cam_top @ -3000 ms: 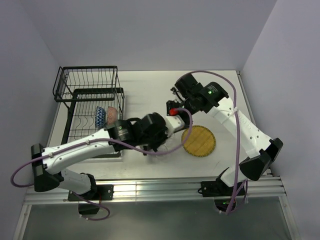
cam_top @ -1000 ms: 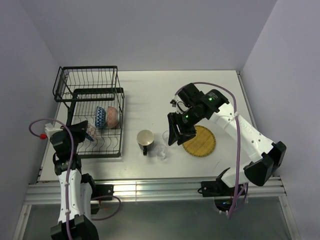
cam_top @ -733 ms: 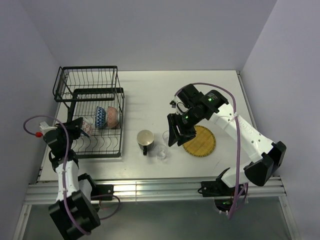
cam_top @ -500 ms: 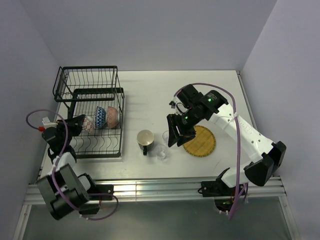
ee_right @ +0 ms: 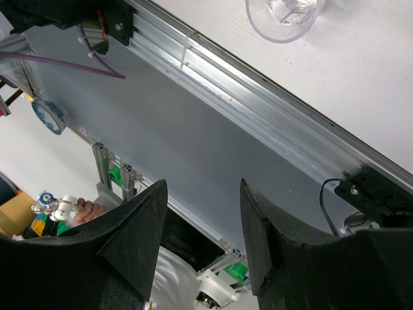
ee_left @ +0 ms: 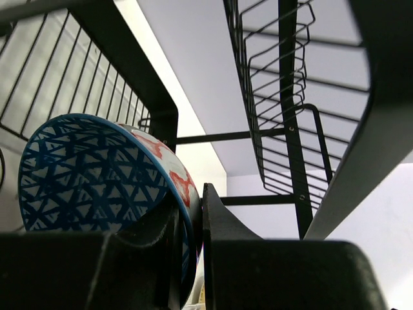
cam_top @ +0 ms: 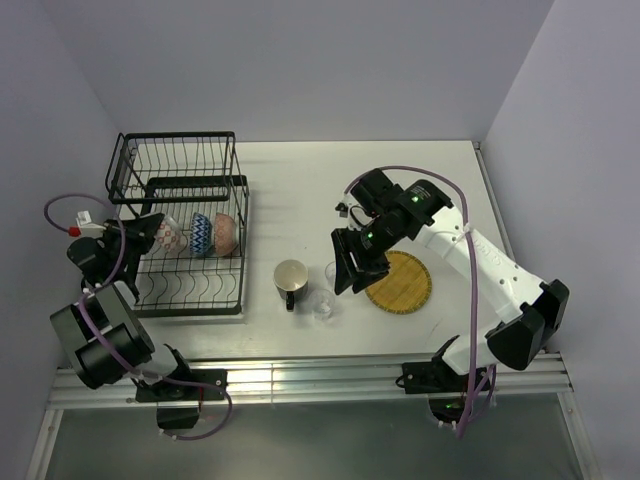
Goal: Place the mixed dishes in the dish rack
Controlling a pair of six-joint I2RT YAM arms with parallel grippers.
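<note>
My left gripper (cam_top: 152, 238) is shut on the rim of a small bowl (cam_top: 172, 238), which it holds on edge in the lower tier of the black wire dish rack (cam_top: 180, 150). In the left wrist view this bowl (ee_left: 84, 174) has blue triangles inside and red marks outside, and the rack wires (ee_left: 290, 97) rise around it. A blue bowl (cam_top: 203, 234) and an orange-red bowl (cam_top: 226, 232) stand beside it. The dark mug (cam_top: 291, 280), two clear glasses (cam_top: 323, 303) (cam_top: 332, 270) and the yellow plate (cam_top: 400, 282) sit on the table. My right gripper (cam_top: 345, 280) is open and empty between glasses and plate.
The right wrist view shows one glass (ee_right: 284, 16) at the top and the table's aluminium front rail (ee_right: 258, 97) below it. The raised upper basket (cam_top: 170, 175) overhangs the back of the rack. Walls close in on the left and right.
My left arm has swung from the table's middle to the rack's left side and moved the bowl further back in the lower tier. My right arm came down near the glasses, then stayed.
</note>
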